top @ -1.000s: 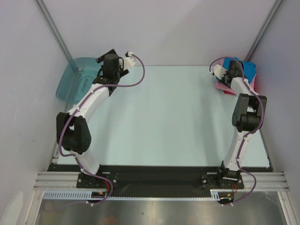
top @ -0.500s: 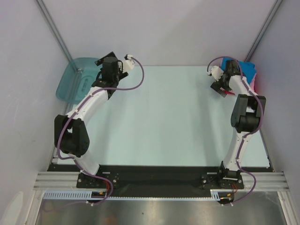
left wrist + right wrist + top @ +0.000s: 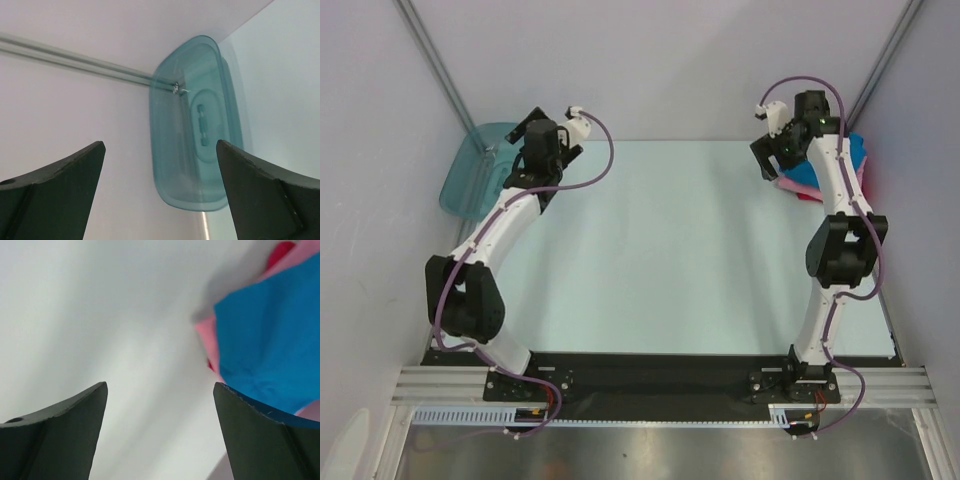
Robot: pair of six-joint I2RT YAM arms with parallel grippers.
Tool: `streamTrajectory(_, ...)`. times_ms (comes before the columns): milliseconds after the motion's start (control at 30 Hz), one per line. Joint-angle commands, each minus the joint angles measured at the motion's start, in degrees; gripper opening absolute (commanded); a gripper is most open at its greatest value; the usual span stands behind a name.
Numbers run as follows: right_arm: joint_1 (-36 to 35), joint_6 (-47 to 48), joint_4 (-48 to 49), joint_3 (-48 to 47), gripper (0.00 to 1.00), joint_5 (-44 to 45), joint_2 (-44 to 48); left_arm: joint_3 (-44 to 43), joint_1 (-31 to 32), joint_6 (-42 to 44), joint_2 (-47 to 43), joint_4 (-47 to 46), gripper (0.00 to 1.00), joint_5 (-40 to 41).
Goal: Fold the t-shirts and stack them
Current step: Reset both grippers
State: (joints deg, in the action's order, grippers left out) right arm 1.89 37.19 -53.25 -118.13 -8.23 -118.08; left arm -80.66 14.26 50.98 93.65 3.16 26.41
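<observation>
The t-shirts (image 3: 857,152) lie stacked in the far right corner of the table. A bright blue one (image 3: 270,340) is on top, with a pink one (image 3: 204,332) under it and a red edge (image 3: 278,252) showing. My right gripper (image 3: 770,160) hangs above the stack's left edge, open, with nothing between its fingers (image 3: 265,435). My left gripper (image 3: 527,133) is at the far left, open and empty, facing the teal tub (image 3: 200,130).
The translucent teal tub (image 3: 475,170) sits in the far left corner against the side wall. White enclosure walls close in the left, right and back. The pale table top (image 3: 670,250) lies between the two arms.
My right gripper has opened, let go of the stacked shirts, and risen up and to the left. My left arm has swung a little left toward the tub.
</observation>
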Motion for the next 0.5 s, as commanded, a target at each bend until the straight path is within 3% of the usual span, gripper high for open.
streamTrajectory(0, -4.43, -8.09, -8.61, -12.08, 0.92, -6.36, 0.76, -0.72, -0.20, -11.32, -4.17, 6.41, 1.00, -0.83)
streamTrajectory(100, -11.71, -11.87, -11.16, -21.66, 0.97, -0.15, -4.60, -0.81, -0.02, -21.94, -5.66, 12.56, 1.00, -5.38)
streamTrajectory(167, -16.38, -11.79, -11.44, -23.73, 0.98, 2.41, -6.10, -0.73, 0.59, -24.69, -6.11, 15.91, 1.00, -7.07)
streamTrajectory(467, -22.28, -18.54, 3.50, -14.15, 1.00, 5.23, -3.73, -1.86, 3.76, -28.03, -3.57, 17.32, 1.00, -9.97)
